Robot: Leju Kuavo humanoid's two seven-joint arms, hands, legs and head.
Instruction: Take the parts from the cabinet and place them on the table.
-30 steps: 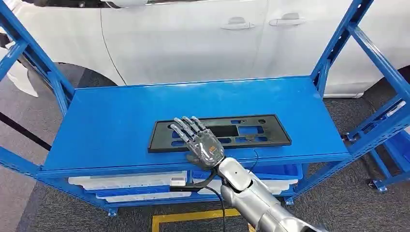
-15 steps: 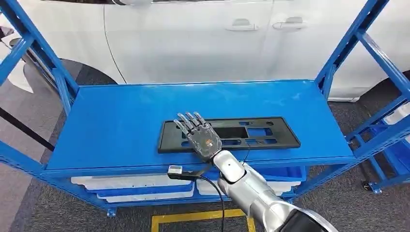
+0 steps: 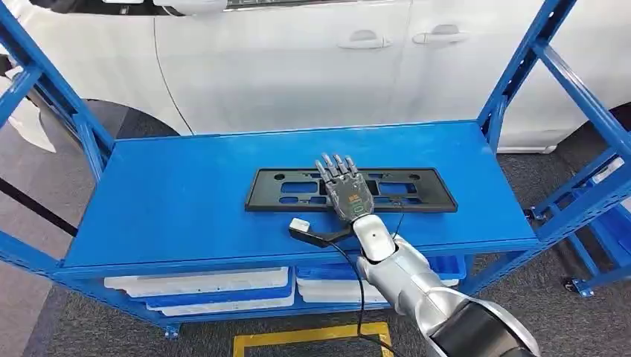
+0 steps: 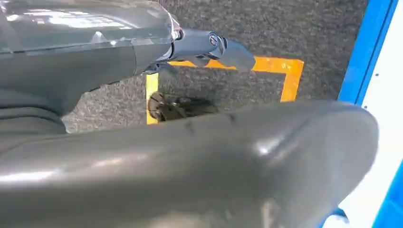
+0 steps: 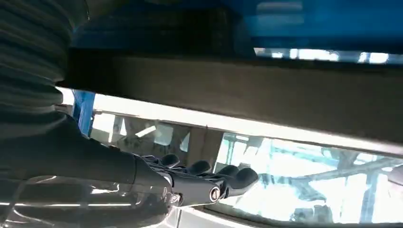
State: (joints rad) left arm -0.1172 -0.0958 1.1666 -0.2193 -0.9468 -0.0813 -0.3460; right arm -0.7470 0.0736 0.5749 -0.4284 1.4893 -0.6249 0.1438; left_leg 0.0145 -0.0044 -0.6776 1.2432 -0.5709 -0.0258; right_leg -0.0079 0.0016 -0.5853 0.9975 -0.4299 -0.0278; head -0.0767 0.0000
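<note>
A long black plastic plate (image 3: 290, 190) with several cut-outs lies flat on the blue top shelf (image 3: 186, 201) of the rack. My right hand (image 3: 346, 190) is stretched out palm down over the plate's middle, fingers straight and pointing toward the car, nothing in its grasp. I cannot tell whether it touches the plate. In the right wrist view the dark fingers (image 5: 214, 183) lie extended beside the plate's dark edge (image 5: 237, 95). My left hand (image 4: 209, 45) hangs over the carpet, a finger extended, holding nothing.
A white car (image 3: 298, 59) stands right behind the rack. Blue slanted uprights (image 3: 521, 67) frame the shelf on both sides. White trays (image 3: 201, 286) sit on the lower level. A small camera on a cable (image 3: 301, 225) hangs by my right wrist. Yellow tape (image 3: 298, 335) marks the floor.
My right hand has moved from the plate's near left corner forward and right to its middle. The plate has moved back toward the car; the view has shifted slightly.
</note>
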